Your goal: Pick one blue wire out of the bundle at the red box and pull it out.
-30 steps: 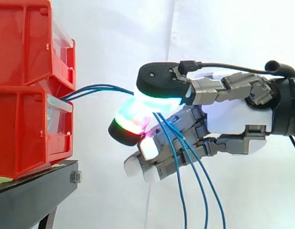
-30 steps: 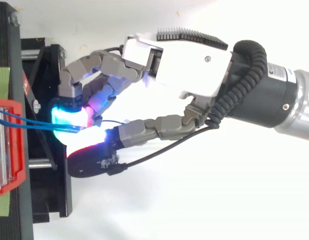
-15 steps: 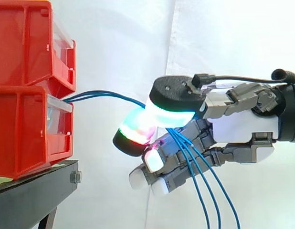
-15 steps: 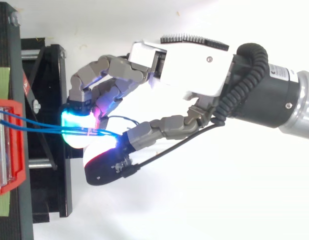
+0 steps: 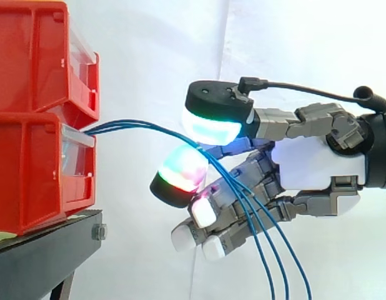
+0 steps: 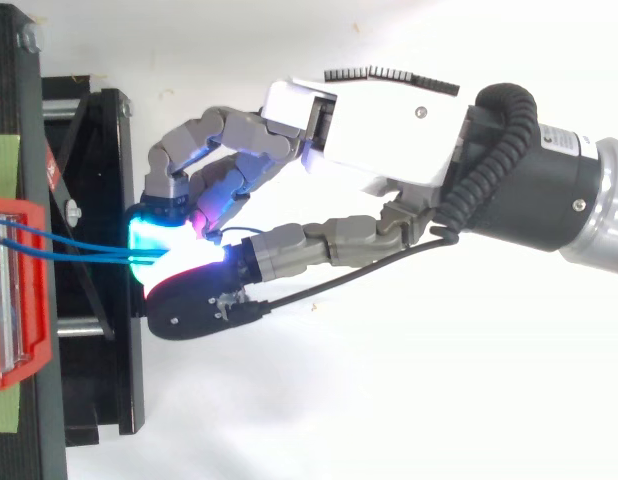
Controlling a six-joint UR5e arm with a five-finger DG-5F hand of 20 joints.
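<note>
Three blue wires (image 5: 137,125) leave the front of the red bins (image 5: 37,156) at the seam between the upper and lower bin. They arc away from the bins to the hand (image 5: 318,165). Its curled thumb and a glowing fingertip (image 5: 179,176) stand open around the wires, whose ends hang down beyond. Under the bins is a black stand (image 5: 30,259).

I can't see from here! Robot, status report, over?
Hand at the blue wires, grip open. Wires run from red box through hand, hanging down. Nothing in the way.
</note>
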